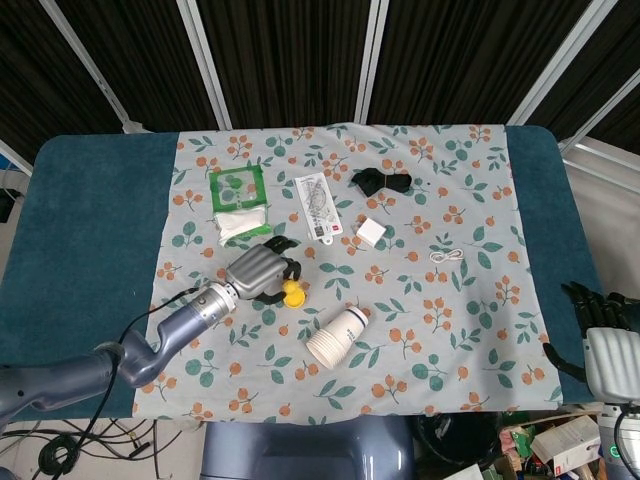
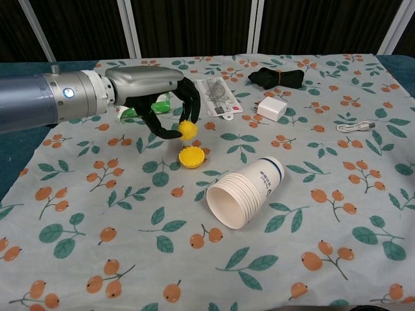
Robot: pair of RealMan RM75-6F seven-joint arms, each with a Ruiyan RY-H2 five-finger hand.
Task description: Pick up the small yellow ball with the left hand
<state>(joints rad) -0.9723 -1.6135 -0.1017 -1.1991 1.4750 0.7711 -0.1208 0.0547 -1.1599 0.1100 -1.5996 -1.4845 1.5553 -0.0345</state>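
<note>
My left hand hangs above the floral cloth and pinches the small yellow ball between thumb and a finger. In the head view the ball is visible at the fingertips. Directly below it on the cloth lies a yellow fluted cap. My right hand sits off the table's front right corner, fingers apart, holding nothing; the chest view does not show it.
A stack of paper cups lies on its side right of the cap. Behind the left hand is a green wipes pack, then a flat packet, white charger, black bundle and white cable.
</note>
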